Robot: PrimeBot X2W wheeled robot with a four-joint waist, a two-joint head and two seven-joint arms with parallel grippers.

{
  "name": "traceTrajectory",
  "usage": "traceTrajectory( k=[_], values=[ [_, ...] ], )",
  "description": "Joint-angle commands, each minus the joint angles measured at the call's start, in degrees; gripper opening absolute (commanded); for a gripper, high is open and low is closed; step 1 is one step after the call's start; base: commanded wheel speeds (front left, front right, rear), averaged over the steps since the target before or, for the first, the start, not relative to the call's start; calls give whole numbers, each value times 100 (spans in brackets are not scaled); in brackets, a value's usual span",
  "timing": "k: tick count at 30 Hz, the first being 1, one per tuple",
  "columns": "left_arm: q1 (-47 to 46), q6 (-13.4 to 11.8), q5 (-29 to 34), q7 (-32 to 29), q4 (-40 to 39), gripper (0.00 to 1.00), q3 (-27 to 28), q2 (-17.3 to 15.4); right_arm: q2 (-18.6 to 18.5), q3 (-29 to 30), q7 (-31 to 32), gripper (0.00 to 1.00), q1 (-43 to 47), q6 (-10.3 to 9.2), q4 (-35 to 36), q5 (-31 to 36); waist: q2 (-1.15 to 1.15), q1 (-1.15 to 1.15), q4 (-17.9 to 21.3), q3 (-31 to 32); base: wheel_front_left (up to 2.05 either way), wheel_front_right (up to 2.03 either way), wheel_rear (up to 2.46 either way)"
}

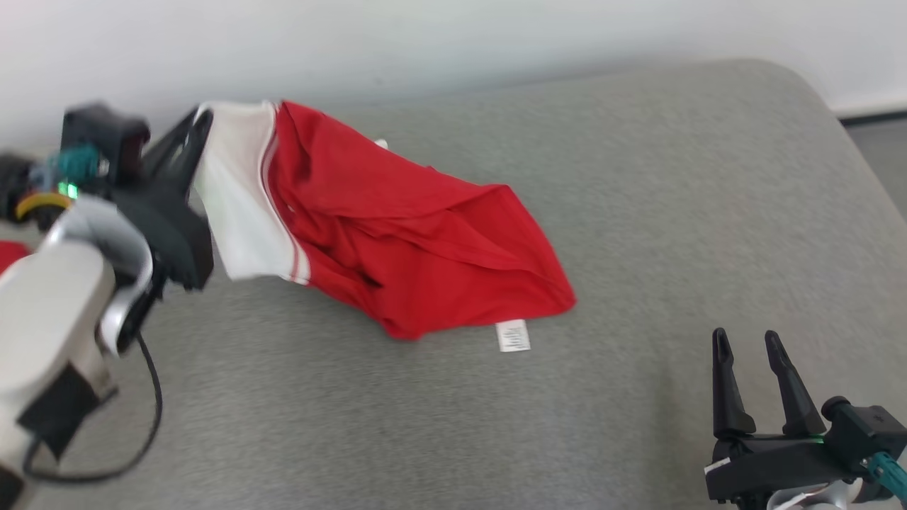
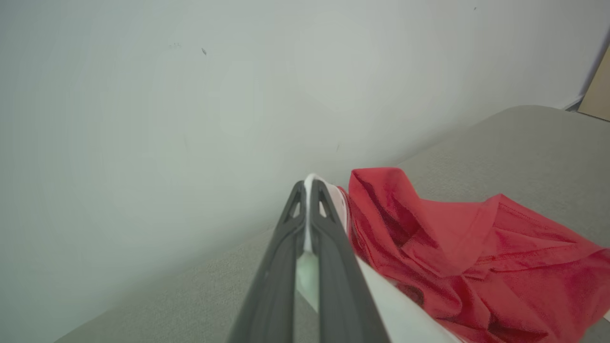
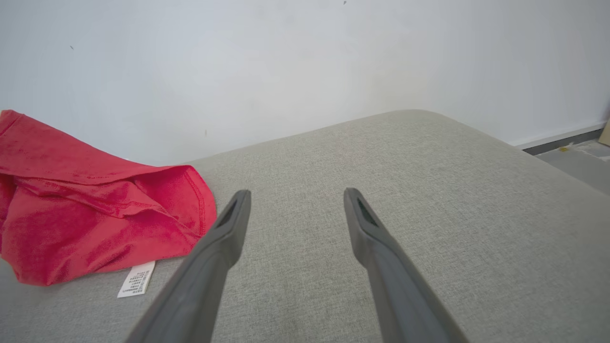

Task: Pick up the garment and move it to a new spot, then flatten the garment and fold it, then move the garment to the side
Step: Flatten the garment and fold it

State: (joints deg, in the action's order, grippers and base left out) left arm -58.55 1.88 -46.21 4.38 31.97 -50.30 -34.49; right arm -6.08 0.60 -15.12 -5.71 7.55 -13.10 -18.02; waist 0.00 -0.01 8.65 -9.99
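The left gripper (image 1: 200,124) is clenched on the white edge (image 1: 241,205) of the garment (image 1: 404,234), at the far left of the grey cushion (image 1: 638,212) and close to the pale wall (image 1: 425,42). From its own wrist view white cloth shows, pinched between the dark fingers (image 2: 333,247) from their tips well back along them, with more white and the red body beside them. The white end looks raised. The red body slopes away to the right and nearer, crumpled and folded over itself, with its hem resting on the cushion and a small label (image 1: 513,335) lying flat just beside it. The right gripper (image 1: 745,340) sits at the near right with its jaws spread wide and nothing in them, well apart from the cloth. What worries me is that single hold: if the arm carries the garment off quickly, the weight of the trailing red part, dragging on the rough cushion fabric, could pull the edge out of the fingers. Held by one point alone, the cloth would likely hang twisted and land bunched, which would make flattening harder. The grip is also so near the wall that a wide swing might brush it.
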Motion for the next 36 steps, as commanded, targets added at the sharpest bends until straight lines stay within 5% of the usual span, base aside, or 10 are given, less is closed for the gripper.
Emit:
traceTrajectory(
  k=[1, 8, 16, 22, 28, 29, 30, 36],
  values=[
    [208, -87, -93, 61, -115, 0, 41, -22, -28, 30, -4, 100, 67, -13, 17, 28, 0, 1, -407, 274, 0, 0, 0],
    [1877, -878, -757, 609, -961, 0, 395, -174, -9, 77, -4, 100, 227, -13, 27, 51, 0, 1, -641, 335, 0, 0, 0],
    [3941, -1633, -1390, 1067, -1758, 0, 973, 107, -58, 170, -4, 100, 347, -13, 27, 63, 0, 1, -748, 373, 0, 0, 0],
    [4719, -1752, -1264, 1084, -1962, 0, 1292, 430, -82, 154, -4, 100, 322, -13, -5, 84, 0, 1, -802, 421, 0, 0, 0],
    [5007, -1588, -814, 1083, -1814, 2, 1643, 675, -65, 88, -4, 100, 337, -13, -44, 95, 0, 1, -855, 524, 0, 0, 0],
    [4995, -1535, -728, 1083, -1805, 79, 1686, 727, -65, 87, -4, 100, 344, -13, -47, 94, 0, 1, -862, 543, 0, 0, 0],
    [4964, -1497, -653, 1085, -1836, 100, 1794, 778, -67, 85, -4, 100, 353, -13, -45, 92, 0, 1, -869, 560, 0, 0, 0],
    [4941, -1310, 305, 1084, -2138, 100, 2420, 985, -80, 41, -4, 100, 391, -13, -58, 96, 0, 1, -877, 677, 0, 0, 0]
  ],
)
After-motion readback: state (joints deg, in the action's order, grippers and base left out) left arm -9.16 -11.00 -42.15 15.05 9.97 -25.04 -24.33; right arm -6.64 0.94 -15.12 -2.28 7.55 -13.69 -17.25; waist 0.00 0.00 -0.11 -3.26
